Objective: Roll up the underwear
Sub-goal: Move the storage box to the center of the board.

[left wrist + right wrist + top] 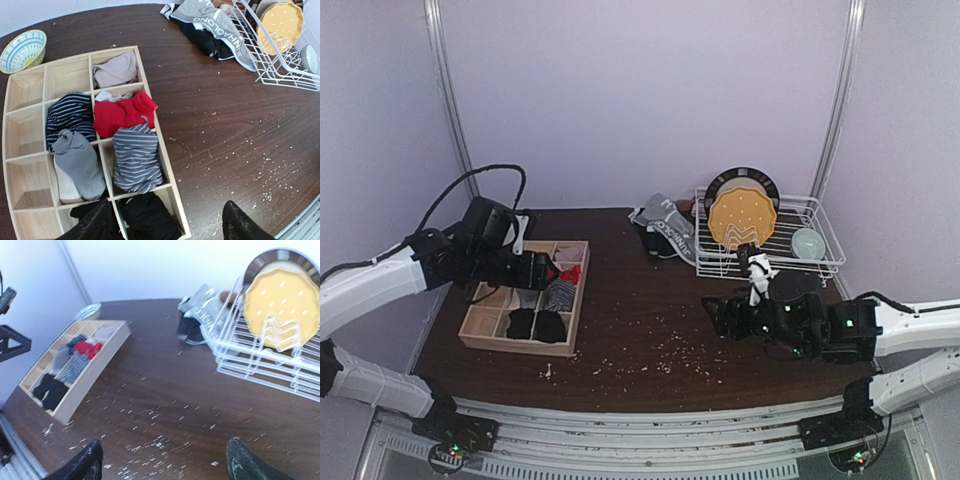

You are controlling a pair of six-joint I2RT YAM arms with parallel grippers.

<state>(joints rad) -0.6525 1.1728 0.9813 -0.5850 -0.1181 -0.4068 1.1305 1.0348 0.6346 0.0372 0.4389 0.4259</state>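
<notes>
Underwear (215, 25) sits in a crumpled heap on the bench (225, 125), touching the dish rack's (272, 65) left side. Soft, light and floppy, so it probably bunches. Best pinched at the lettered waistband. Jaws on both arms spread, empty, well short of the rack.

at the table's far edge the underwear (215, 24) pile runs off the top of the left wrist view, black pieces mostly buried. from the right wrist it is mostly in view left of the dish rack (260, 365) wires; we cannot count pieces.
</notes>
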